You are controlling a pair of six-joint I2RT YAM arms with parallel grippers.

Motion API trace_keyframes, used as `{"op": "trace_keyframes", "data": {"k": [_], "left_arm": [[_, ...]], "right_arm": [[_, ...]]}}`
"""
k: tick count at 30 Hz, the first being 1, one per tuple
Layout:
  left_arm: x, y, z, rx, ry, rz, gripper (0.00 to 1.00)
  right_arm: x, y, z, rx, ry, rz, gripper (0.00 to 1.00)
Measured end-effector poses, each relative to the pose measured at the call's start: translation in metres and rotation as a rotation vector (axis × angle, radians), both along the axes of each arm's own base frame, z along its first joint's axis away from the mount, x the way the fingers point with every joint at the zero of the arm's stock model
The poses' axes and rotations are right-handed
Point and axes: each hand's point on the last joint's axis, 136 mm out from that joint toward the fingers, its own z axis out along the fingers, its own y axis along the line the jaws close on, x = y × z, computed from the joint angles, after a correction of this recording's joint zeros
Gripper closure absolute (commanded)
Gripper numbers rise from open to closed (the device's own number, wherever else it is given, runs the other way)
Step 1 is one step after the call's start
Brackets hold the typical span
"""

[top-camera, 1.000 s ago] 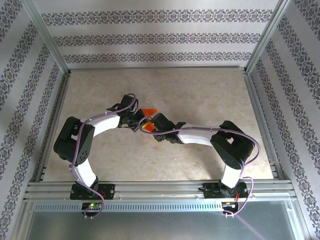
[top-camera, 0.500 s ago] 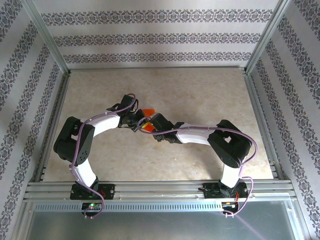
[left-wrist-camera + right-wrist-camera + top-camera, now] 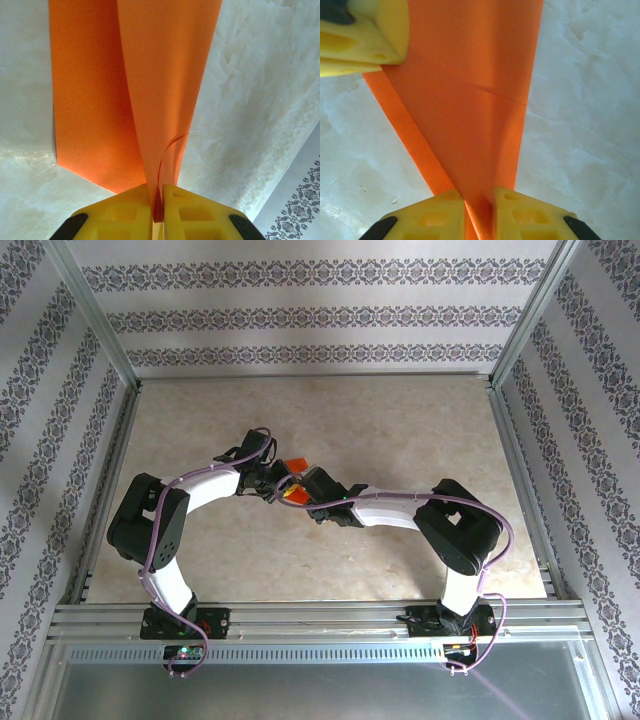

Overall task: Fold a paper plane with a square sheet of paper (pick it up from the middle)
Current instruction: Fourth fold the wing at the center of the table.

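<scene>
The orange sheet of paper (image 3: 297,464) sits mid-table, folded, mostly hidden under the two wrists. In the left wrist view one panel (image 3: 95,100) lies flat on the table and a folded flap (image 3: 165,75) rises into my left gripper (image 3: 156,189), whose yellow fingers (image 3: 125,210) are slightly open around its edge. In the right wrist view a creased ridge of the paper (image 3: 470,110) runs into my right gripper (image 3: 479,195), between the part-open yellow fingers (image 3: 530,215). The left gripper's fingertip (image 3: 367,35) shows at the paper's far corner. Both grippers (image 3: 285,485) meet over the paper.
The marble-pattern table (image 3: 400,430) is bare around the paper. Aluminium frame rails (image 3: 300,615) run along the near edge and the sides. Patterned walls (image 3: 320,315) enclose the back and both sides.
The right jaws have narrowed around the paper ridge and the right arm has shifted slightly left. Less orange shows between the wrists from above. The left arm has hardly moved.
</scene>
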Motion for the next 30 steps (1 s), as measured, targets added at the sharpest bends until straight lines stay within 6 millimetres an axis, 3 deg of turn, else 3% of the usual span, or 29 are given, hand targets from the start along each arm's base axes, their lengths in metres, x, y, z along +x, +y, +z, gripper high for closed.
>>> {"op": "trace_keyframes", "data": {"k": [8,14,18,26,30], "left_arm": [[0.002,0.016,0.002,0.036,0.003,0.03,0.7],[0.011,0.041,0.027,0.062,-0.064,0.087,0.63],[0.013,0.044,0.036,0.058,-0.098,0.094,0.63],[-0.011,0.046,0.006,0.048,-0.041,0.081,0.67],[-0.01,0.038,0.002,0.022,-0.043,0.062,0.7]], "right_arm": [[-0.001,0.002,-0.002,0.046,0.039,0.002,0.84],[-0.001,0.002,-0.007,0.128,0.107,0.001,0.84],[-0.002,0.003,-0.009,0.189,0.15,0.002,0.84],[-0.003,0.005,-0.009,0.281,0.216,-0.002,0.84],[-0.003,0.007,-0.006,0.325,0.245,-0.001,0.84]]}}
